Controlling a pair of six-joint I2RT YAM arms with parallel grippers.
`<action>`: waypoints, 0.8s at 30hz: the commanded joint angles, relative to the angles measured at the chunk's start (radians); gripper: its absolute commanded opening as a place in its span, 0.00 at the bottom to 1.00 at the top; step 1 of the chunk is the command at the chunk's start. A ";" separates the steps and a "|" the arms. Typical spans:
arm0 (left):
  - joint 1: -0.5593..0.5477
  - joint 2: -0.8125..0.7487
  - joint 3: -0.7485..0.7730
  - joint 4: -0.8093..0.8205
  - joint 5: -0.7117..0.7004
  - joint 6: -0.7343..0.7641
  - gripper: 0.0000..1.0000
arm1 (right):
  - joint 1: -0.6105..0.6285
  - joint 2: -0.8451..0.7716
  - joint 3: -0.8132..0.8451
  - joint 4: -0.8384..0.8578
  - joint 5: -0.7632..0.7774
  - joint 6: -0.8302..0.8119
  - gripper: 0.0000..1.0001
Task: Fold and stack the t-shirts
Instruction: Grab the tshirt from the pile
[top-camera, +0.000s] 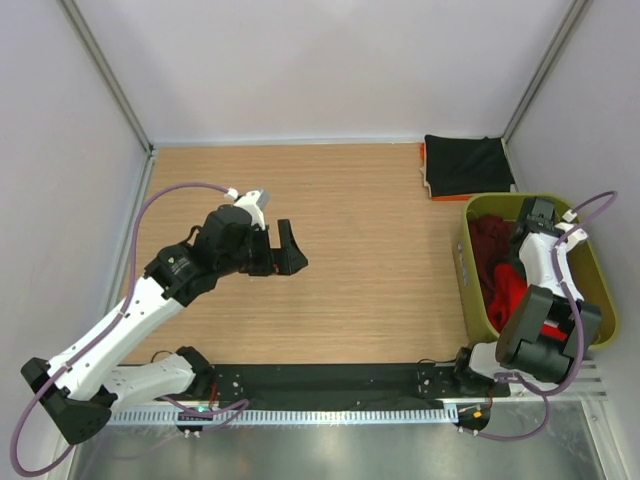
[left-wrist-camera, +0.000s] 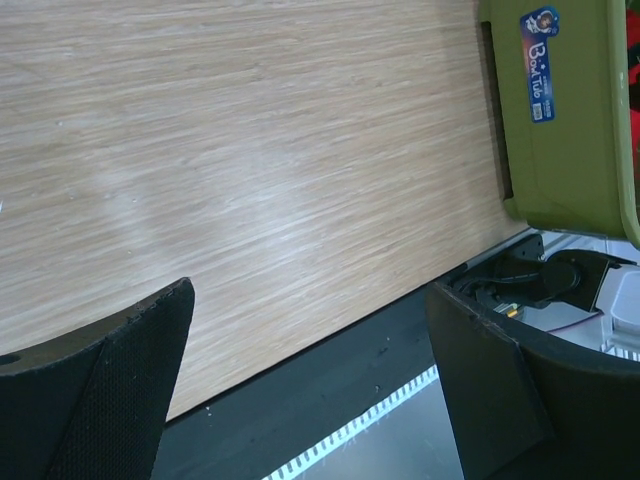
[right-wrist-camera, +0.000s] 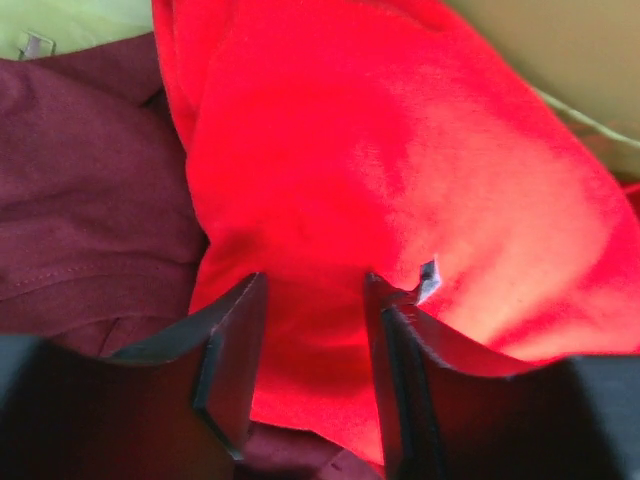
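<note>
1. Red shirt (top-camera: 512, 297) lies bunched in the basket (top-camera: 466, 262), at about 4 o'clock on the table (top-camera: 380, 250).
2. We see the maroon shirt (top-camera: 488, 238) in the same basket, touching the red one on its 11 o'clock side.
3. We find the black shirt (top-camera: 468, 165) folded flat at the table's 1 o'clock corner, just beyond the basket.
4. The right gripper (right-wrist-camera: 310, 285) is down in the basket, jaws part closed with a ridge of red cloth between them. We cannot tell whether they pinch it.
5. The left gripper (top-camera: 283, 252) hangs wide open and empty over bare wood at 9 o'clock.
</note>
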 joint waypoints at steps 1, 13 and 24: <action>0.004 -0.002 -0.005 0.040 -0.015 -0.012 0.97 | -0.009 0.010 -0.002 0.084 -0.019 -0.001 0.46; 0.004 -0.082 -0.028 0.074 -0.055 -0.019 0.96 | -0.004 -0.117 0.559 -0.222 -0.416 -0.050 0.01; 0.004 -0.143 -0.079 0.051 -0.050 -0.068 0.97 | 0.025 -0.154 0.629 -0.393 -0.211 -0.017 0.29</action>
